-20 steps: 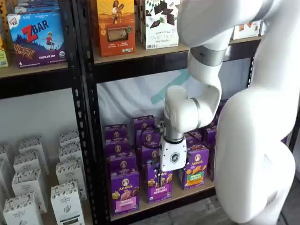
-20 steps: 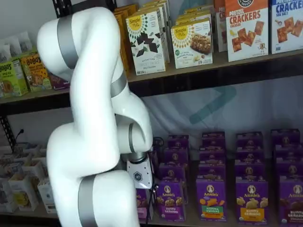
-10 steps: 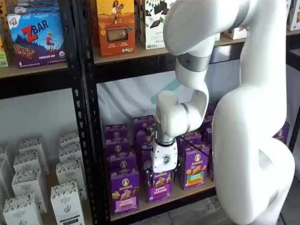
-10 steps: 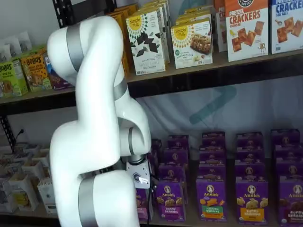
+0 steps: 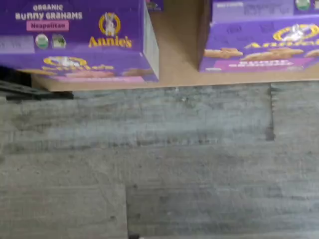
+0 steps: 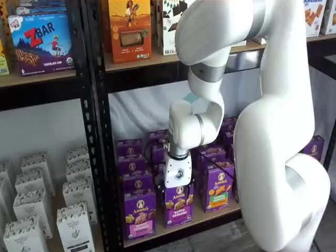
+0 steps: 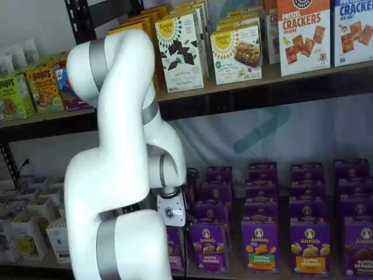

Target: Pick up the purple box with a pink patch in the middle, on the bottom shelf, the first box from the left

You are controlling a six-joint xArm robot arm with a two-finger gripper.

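Since the purple box [image 6: 139, 214] looks light and stiff, its narrow sides suit the gripper [image 6: 177, 187], whose jaws stand wide.

I see grey, weathered wood-plank flooring [image 5: 159, 164] filling most of the wrist view. In a shelf view, black perforated uprights [image 6: 97, 131] carry the racks, and a pale sheet with a teal stripe [image 7: 256, 131] hangs behind them. The wall [image 7: 29, 23] is plain white; light is soft and even.
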